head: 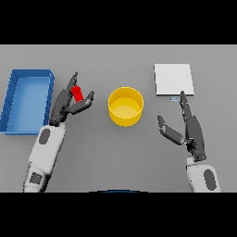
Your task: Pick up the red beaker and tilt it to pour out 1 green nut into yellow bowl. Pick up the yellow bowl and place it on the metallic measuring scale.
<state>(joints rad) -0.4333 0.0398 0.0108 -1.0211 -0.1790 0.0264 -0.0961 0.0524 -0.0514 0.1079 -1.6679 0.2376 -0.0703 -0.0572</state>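
Over on the far left: deep blue rectangular plastic bin [14, 99], sitting idle, no part in the job as far as can be told. Just right of it, left hand [69, 102] with thumb and fingers around the small red cylindrical beaker [77, 93], beaker poking up between them, tilted a bit. Can't say whether it's gripped, nor whether lifted off the grey table [102, 152] yet. Can't see any green nut either, too small or hidden inside.

Middle of the table: round yellow bowl [126, 107], upright, looks empty, well apart from the beaker.

Further right: right hand [187, 127], fingers straight and spread, thumb out, holding nothing, parked near the flat square silvery-white measuring scale [173, 79] at the back right.

So, step in hand: first one, the beaker pickup, pour not yet done. Next move, once the beaker is surely gripped, calls for carrying it right until above the bowl's rim, then a slow tilt so only one nut drops. Tip too fast and probably more than one rolls out.
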